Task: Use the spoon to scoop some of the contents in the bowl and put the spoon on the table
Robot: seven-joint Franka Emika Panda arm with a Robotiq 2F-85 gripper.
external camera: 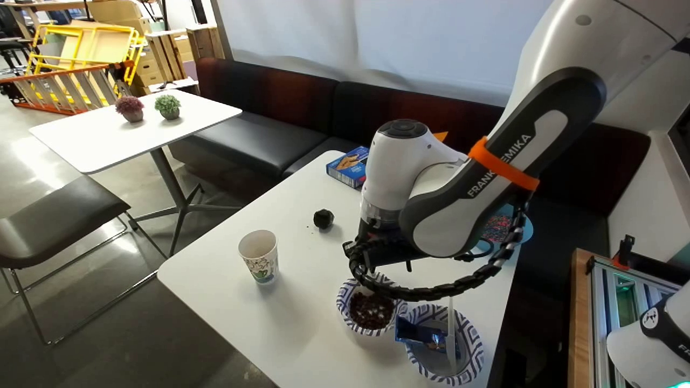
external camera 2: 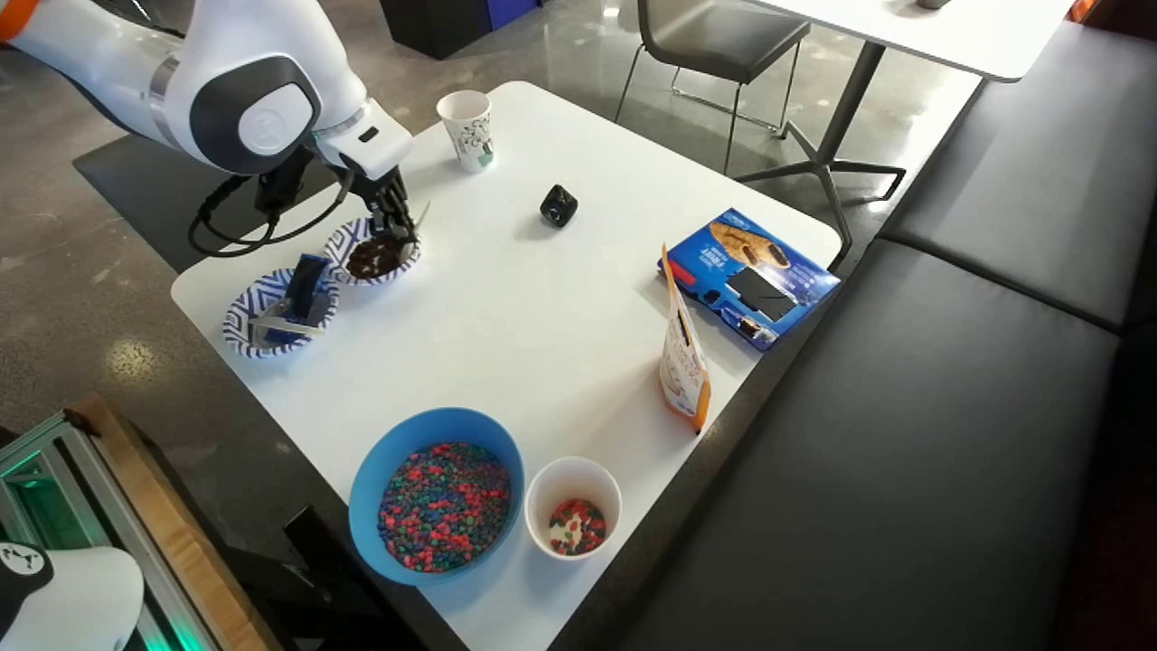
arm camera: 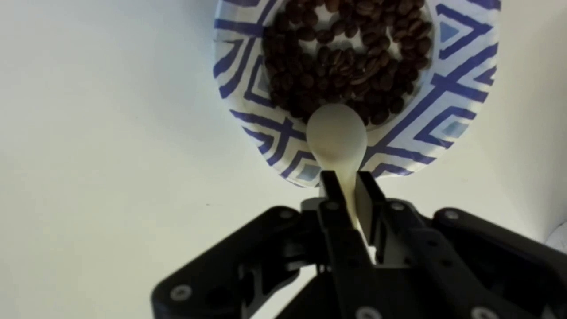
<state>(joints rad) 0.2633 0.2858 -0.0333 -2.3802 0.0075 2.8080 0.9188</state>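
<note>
Brown beans (arm camera: 347, 68) partly cover the inside of the patterned bowl (arm camera: 460, 88)

Pale spoon (arm camera: 336, 130), brown beans (arm camera: 341, 73), blue-patterned white bowl (arm camera: 460, 84)

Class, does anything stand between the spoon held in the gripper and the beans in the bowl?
Nothing visible does: in the wrist view, the spoon, pinched in the gripper, overlaps the edge of the beans in the bowl. Whether they touch I cannot tell.
</note>
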